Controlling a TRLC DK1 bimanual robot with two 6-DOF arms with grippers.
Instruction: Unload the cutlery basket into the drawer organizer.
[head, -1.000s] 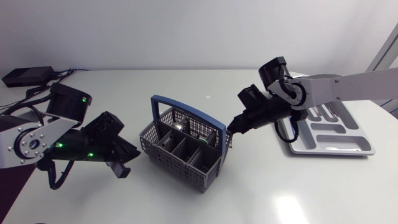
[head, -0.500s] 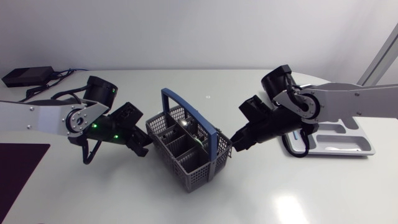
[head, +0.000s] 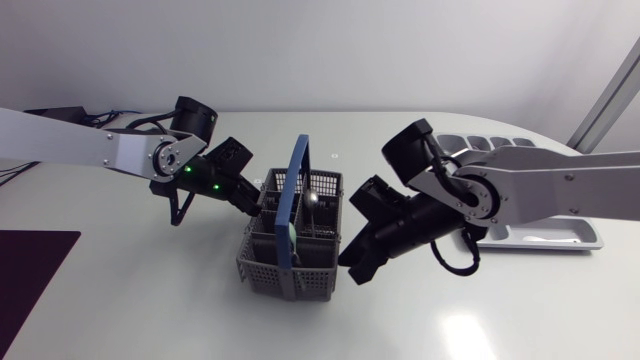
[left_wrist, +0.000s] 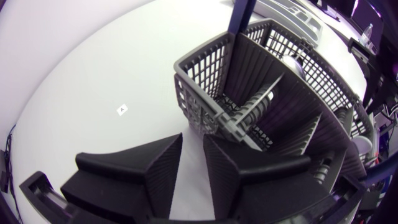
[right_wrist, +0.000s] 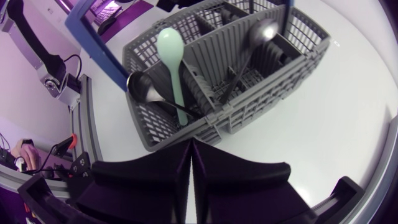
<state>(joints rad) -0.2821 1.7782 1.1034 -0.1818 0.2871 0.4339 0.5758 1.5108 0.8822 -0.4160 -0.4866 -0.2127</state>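
Note:
The grey cutlery basket (head: 268, 262) with a blue handle (head: 297, 190) stands mid-table. In it are a pale green spoon (right_wrist: 169, 46), a black spoon (right_wrist: 140, 84) and a metal spoon (right_wrist: 263, 29). My left gripper (head: 258, 208) is at the basket's far left corner; in the left wrist view it (left_wrist: 193, 139) is open a little, with bare table in the gap and the basket wall (left_wrist: 198, 93) just ahead. My right gripper (head: 352, 268) is low at the basket's right side, shut on nothing (right_wrist: 189, 143). The grey drawer organizer (head: 565, 238) lies at the right, largely hidden by my right arm.
A dark mat (head: 30, 262) lies at the table's front left corner. A small white marker (head: 335, 156) sits on the table behind the basket. Bare tabletop stretches in front of the basket.
The basket has turned and slid, its handle now running front to back. My left gripper came right to its far corner. My right gripper moved left beside it.

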